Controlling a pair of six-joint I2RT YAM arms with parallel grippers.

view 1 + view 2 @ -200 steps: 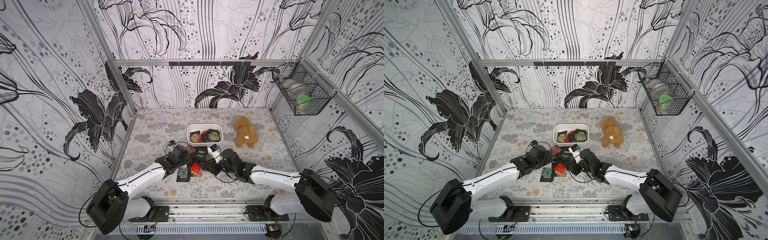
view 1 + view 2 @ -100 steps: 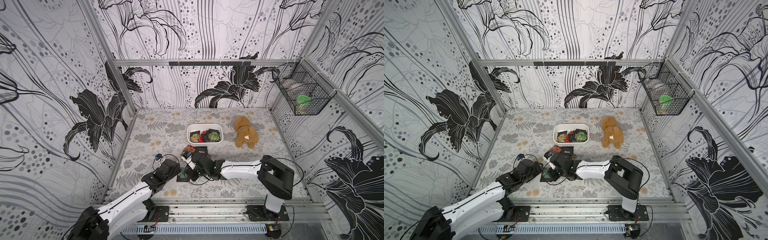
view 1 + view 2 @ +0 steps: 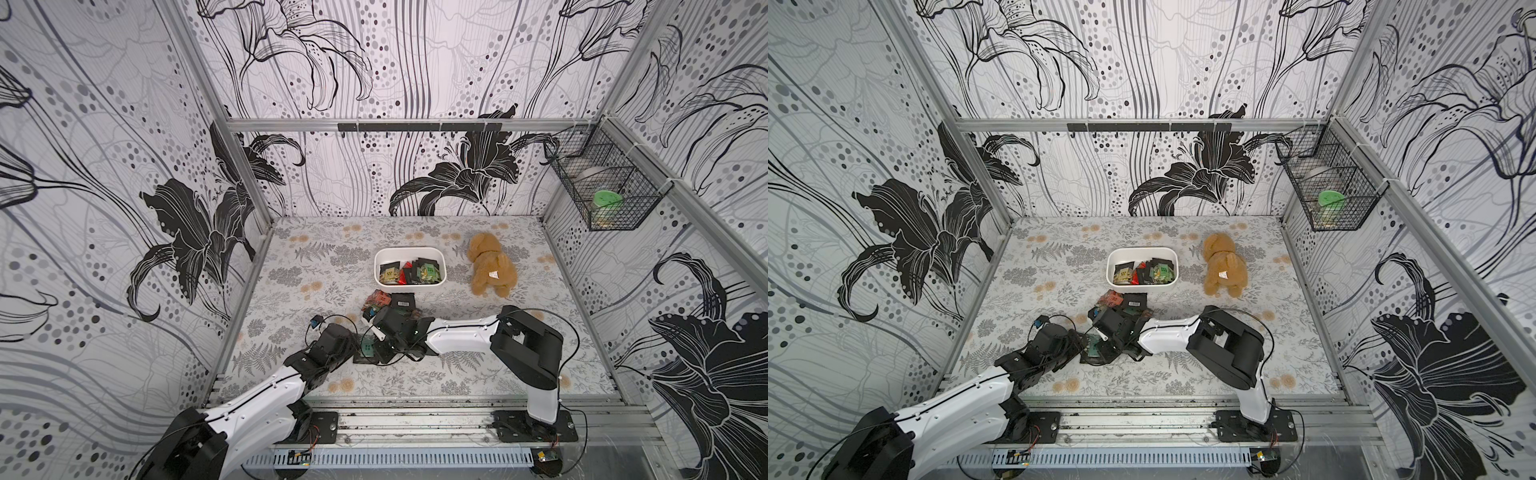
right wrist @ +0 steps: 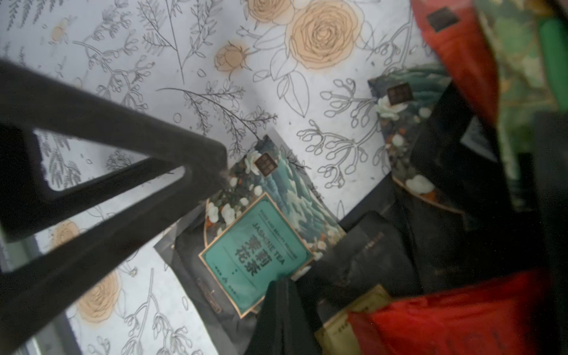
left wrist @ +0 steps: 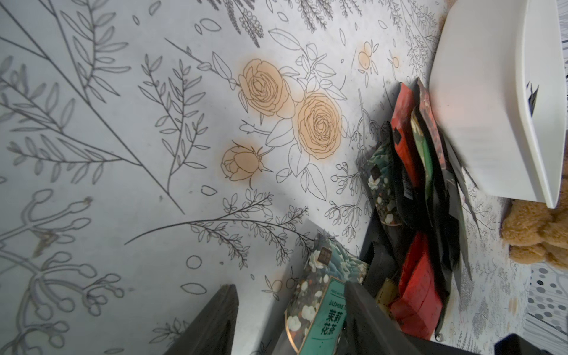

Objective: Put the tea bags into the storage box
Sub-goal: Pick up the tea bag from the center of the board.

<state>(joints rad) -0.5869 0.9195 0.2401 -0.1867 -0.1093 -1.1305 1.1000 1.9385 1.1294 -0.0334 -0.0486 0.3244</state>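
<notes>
Lily-print walls (image 3: 124, 187) in black and white enclose a floral mat (image 3: 415, 374), where two white-and-black arms reach in from the near rail and meet low over the mat's near middle. Behind them, at the centre of the mat, sits the white storage box (image 3: 409, 251), seen in both top views (image 3: 1142, 250), with several tea bags (image 3: 409, 272) lying inside it. A tan plush toy (image 3: 490, 270) lies just beside the box on the right, and a black wire basket (image 3: 602, 195) hangs on the right wall.

More sachets in red, green and black form a heap (image 3: 390, 303) on the mat between the box and the grippers. In the left wrist view the farthest of them (image 5: 415, 172) lean close to the box's near wall. At the heap's near edge, closest to the arms, lies a jasmine sachet (image 4: 255, 255) with its teal label up.

The left gripper (image 5: 289, 285) stands with its jaws spread. One finger is at the sachet's edge and the other over bare mat, so the sachet lies partly in the gap. The right gripper (image 4: 276, 285) has its jaws pressed together, the tip at the sachet's opposite edge, next to a red bag. Whether it pinches the foil cannot be told.
</notes>
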